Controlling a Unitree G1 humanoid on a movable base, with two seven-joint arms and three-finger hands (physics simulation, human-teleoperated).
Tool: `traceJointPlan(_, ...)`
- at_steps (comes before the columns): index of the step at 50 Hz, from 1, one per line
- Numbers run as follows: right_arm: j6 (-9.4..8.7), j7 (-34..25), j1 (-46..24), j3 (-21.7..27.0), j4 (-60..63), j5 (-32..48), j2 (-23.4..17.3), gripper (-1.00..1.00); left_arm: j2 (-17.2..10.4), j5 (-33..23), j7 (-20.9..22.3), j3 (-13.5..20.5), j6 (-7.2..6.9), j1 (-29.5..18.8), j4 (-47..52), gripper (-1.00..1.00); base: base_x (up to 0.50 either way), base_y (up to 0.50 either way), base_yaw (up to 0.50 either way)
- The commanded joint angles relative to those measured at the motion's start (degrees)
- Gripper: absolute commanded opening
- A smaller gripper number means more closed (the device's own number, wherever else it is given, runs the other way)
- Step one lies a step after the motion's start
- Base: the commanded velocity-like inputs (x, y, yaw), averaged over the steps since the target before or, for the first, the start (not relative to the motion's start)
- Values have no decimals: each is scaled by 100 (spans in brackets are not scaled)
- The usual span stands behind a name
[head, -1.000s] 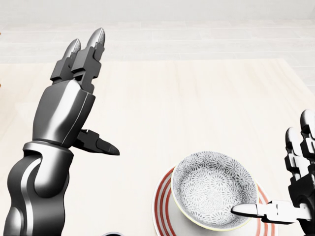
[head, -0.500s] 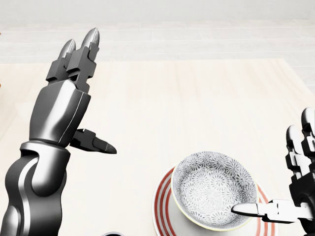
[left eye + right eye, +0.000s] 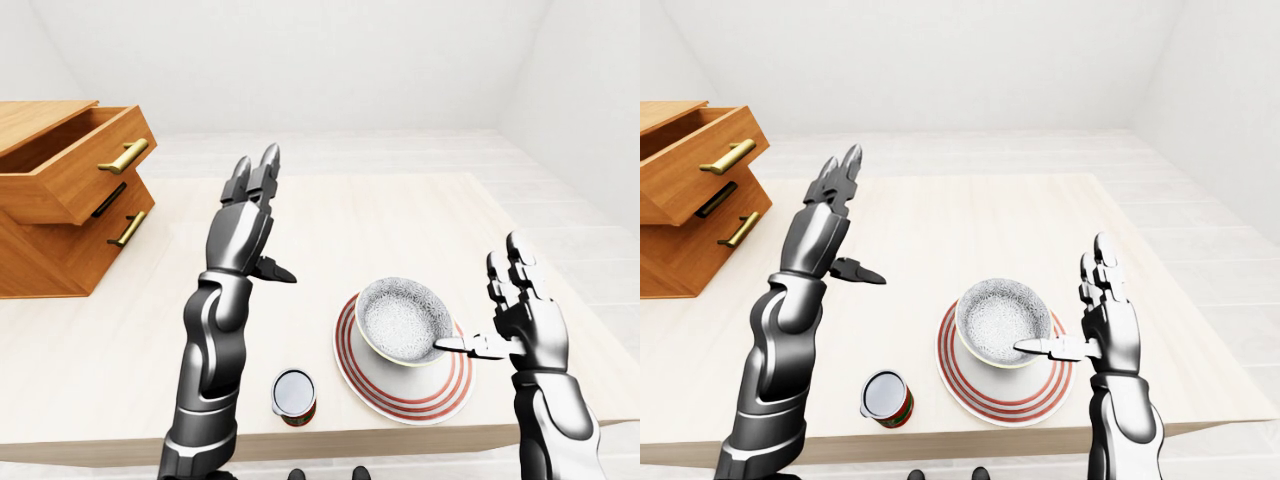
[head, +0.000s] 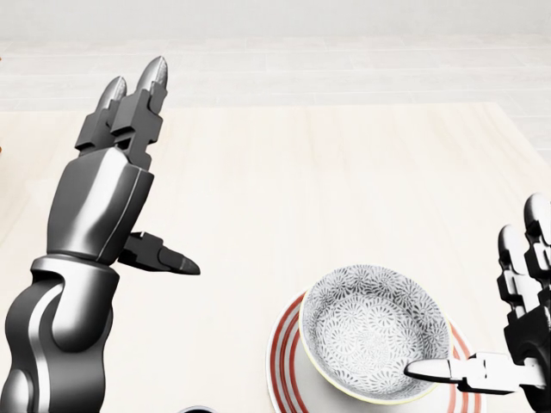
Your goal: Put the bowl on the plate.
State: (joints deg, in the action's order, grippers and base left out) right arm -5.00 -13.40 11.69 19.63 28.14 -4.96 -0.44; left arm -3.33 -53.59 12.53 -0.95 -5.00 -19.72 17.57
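drawer chest point(image 3: 60, 200): wooden, at the far left of the left-eye view, on the table's left end; top drawer pulled out, gold bar handles on the fronts.
table point(image 3: 380, 215): pale wood top running across the whole view, carrying everything else named below.
left hand point(image 3: 245, 225): mine, raised high above the table on a bent arm, well left of the dishes and touching nothing.
left fingers point(image 4: 138, 103): the two long ones are straight, pressed side by side and pointing up; my thumb juts out to the right, apart from them; nothing held.
can point(image 3: 295, 396): small and upright, pale round top, red band on its side; near the table's bottom edge, beside the plate's left rim with a gap between.
plate point(image 3: 425, 405): white with red rings round the rim, flat on the table, lower right of centre.
bowl point(image 3: 403, 322): grey patterned inside, pale rim, sitting upright on the plate, toward its upper left, so more red rim shows at the bottom and right.
right hand point(image 3: 530, 330): mine, upright just right of the bowl, by the plate's right edge.
right fingers point(image 3: 505, 275): standing up and slightly spread; my thumb lies flat to the left with its tip over the bowl's right rim; i cannot tell whether it touches; nothing gripped.
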Motion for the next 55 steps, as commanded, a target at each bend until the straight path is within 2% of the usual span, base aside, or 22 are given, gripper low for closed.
traceJointPlan(1, 0, 33, -38, -42, -39, 49, 8, 100, 33, 118, -17, -26, 0, 273, 157, 100, 0, 0, 0)
traceJointPlan(40, 0, -27, 111, 37, 476, 20, 69, 100, -84, 198, -3, 108, 0, 300, 230, 100, 0, 0, 0)
traceJointPlan(48, 0, -204, 562, 206, 1514, 34, 239, 100, -117, 200, 39, 145, 0, 276, 276, 100, 0, 0, 0)
traceJointPlan(55, 0, -561, 844, 736, 2503, -257, 555, 100, -131, 211, 27, 162, 0, 270, 262, 100, 0, 0, 0)
